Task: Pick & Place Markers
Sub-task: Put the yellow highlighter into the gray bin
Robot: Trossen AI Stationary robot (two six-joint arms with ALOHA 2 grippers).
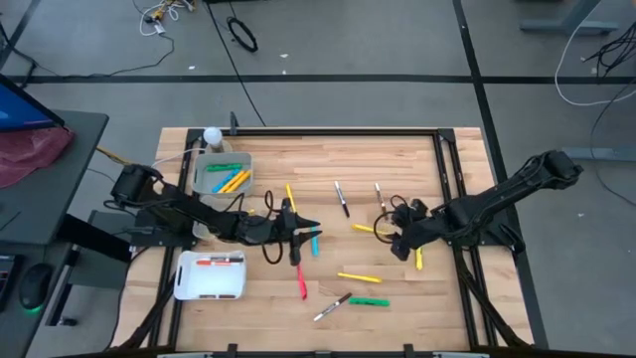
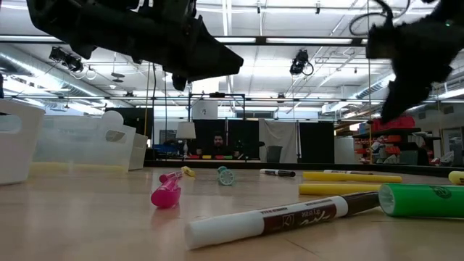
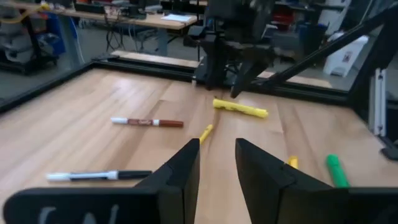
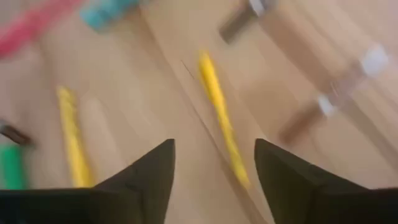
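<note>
- Markers lie scattered over the wooden table [image 1: 397, 159]; nearest the front edge are a white-and-brown marker [image 1: 332, 307] and a green marker [image 1: 369, 301], close together.
- Just behind those, a yellow marker [image 1: 359, 277] lies crosswise and a red marker [image 1: 300, 281] points toward the front.
- White bin [image 1: 210, 275] at the front left holds a pen with a red band.
- Left gripper [image 1: 310, 225] hovers mid-table beside a light blue marker [image 1: 315, 243]; its fingers [image 3: 180, 177] stand a little apart with nothing between them.
- Right gripper [image 1: 396, 242] hangs above the right half of the table, fingers [image 4: 149, 174] spread wide and empty, over a thin yellow marker [image 4: 222, 118].
- Another yellow marker [image 1: 418, 258] lies just beside the right gripper, toward the table's right rail.
- Farther back, a slim yellow pen [image 1: 290, 196] and two white markers with dark ends [image 1: 341, 198] lie apart on bare wood.
- Clear bin [image 1: 223, 171] at the back left holds yellow and green markers.
- Beyond the table, a person [image 2: 217, 141] sits in the room.
</note>
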